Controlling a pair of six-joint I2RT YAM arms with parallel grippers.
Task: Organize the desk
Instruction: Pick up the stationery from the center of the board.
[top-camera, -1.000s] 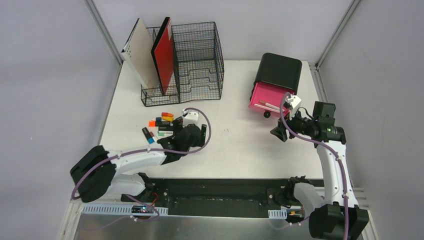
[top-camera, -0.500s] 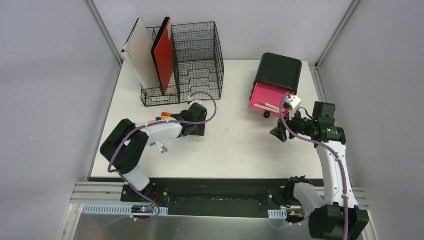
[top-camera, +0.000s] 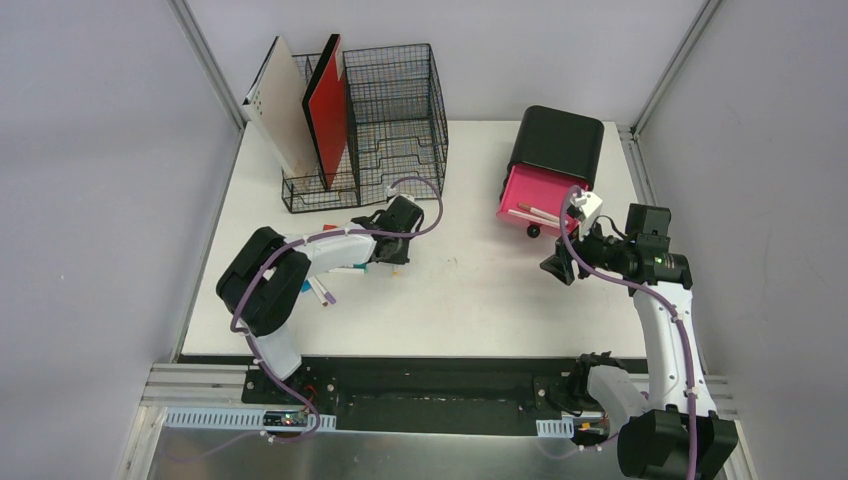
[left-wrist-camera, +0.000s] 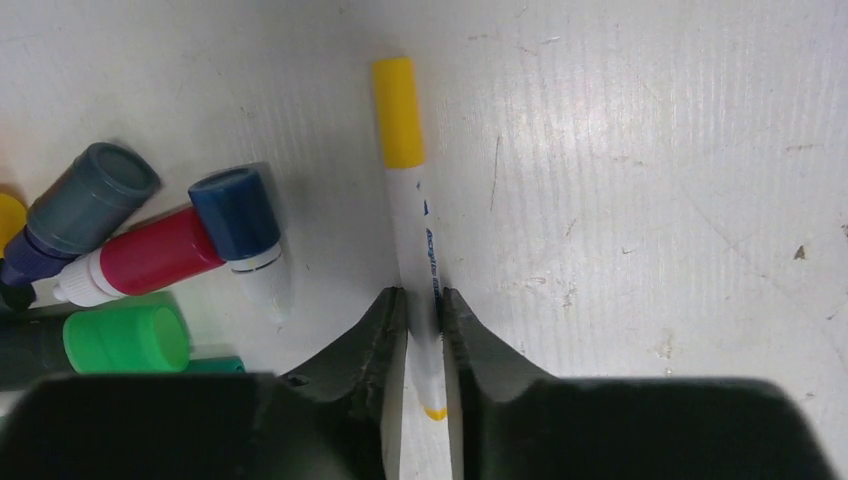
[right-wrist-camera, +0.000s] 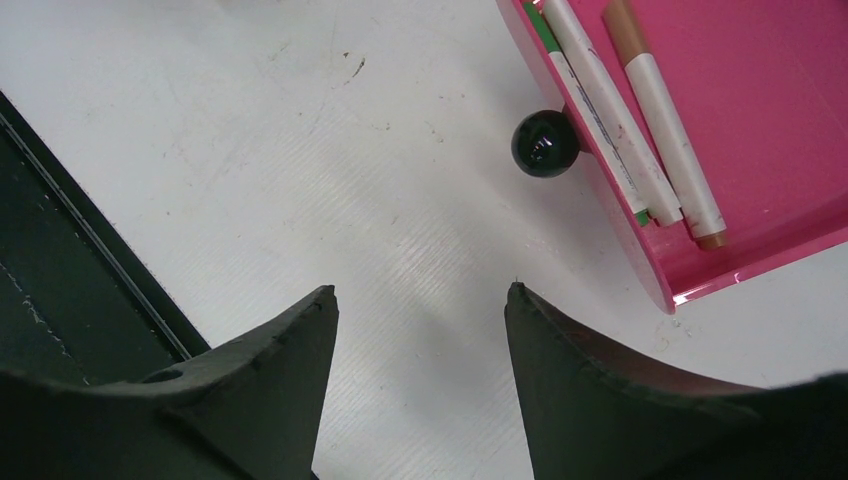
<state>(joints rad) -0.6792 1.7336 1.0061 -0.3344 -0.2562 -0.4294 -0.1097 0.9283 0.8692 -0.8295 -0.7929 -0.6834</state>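
On the white desk (top-camera: 480, 300), my left gripper (left-wrist-camera: 422, 295) is shut on the white barrel of a yellow-capped marker (left-wrist-camera: 398, 110) that lies flat on the surface. In the top view, the left gripper (top-camera: 388, 248) sits just in front of the wire organizer. Beside the marker lies a cluster of other markers: a red one, a blue-capped white one (left-wrist-camera: 150, 250), a green-capped one (left-wrist-camera: 125, 338) and a dark grey-capped one (left-wrist-camera: 95, 195). My right gripper (right-wrist-camera: 420, 290) is open with nothing between its fingers, hovering over bare desk next to the open pink drawer (right-wrist-camera: 760, 120).
The black wire-mesh organizer (top-camera: 400, 110) holds a red book (top-camera: 328, 110) and a beige board (top-camera: 285, 105) at the back left. The black box (top-camera: 558, 140) stands back right; its drawer holds three markers (right-wrist-camera: 600, 110) and has a black knob (right-wrist-camera: 545, 143). More loose markers (top-camera: 320, 290) lie left of centre.
The left arm reached farther back toward the organizer, and its gripper went from open to shut on the yellow-capped marker. The right arm has not moved.
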